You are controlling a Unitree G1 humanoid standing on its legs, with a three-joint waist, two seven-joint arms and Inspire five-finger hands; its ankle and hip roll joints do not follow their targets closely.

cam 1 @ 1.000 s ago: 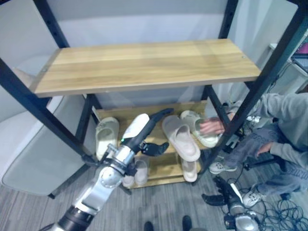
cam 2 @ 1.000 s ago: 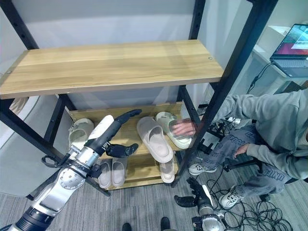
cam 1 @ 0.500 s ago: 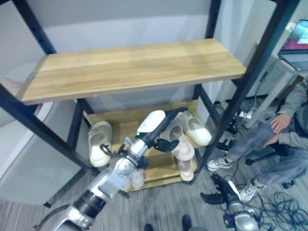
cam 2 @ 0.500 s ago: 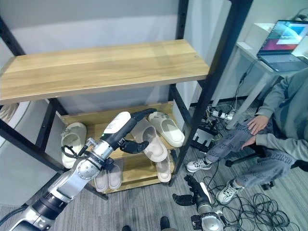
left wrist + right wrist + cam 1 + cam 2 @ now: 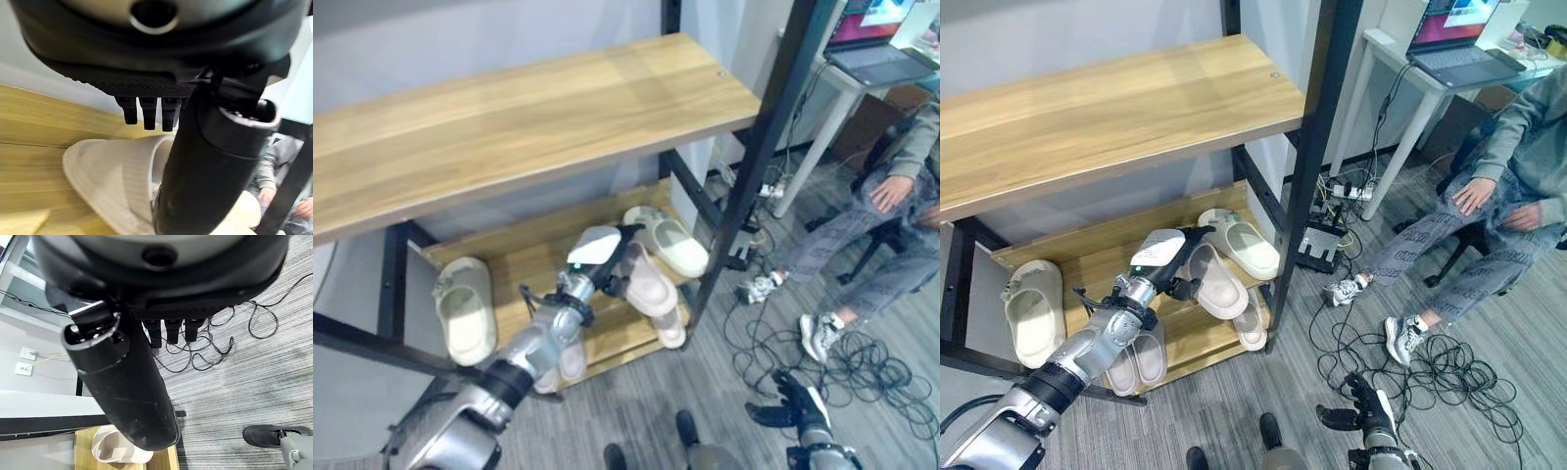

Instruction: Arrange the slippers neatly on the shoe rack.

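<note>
No readable text, labels or numbers anywhere. Laptop (image 5: 1457,39) screen on the white desk is lit but nothing on it resolves. Person's trousers (image 5: 1430,250) carry a printed pattern, illegible. Slippers and wooden shelves past the fingers are unmarked.

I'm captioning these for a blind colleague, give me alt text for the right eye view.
The robot's left hand reaches onto the shoe rack's middle shelf, fingers at a pale slipper lying askew beside another slipper. A third slipper lies at the shelf's left end.
</note>
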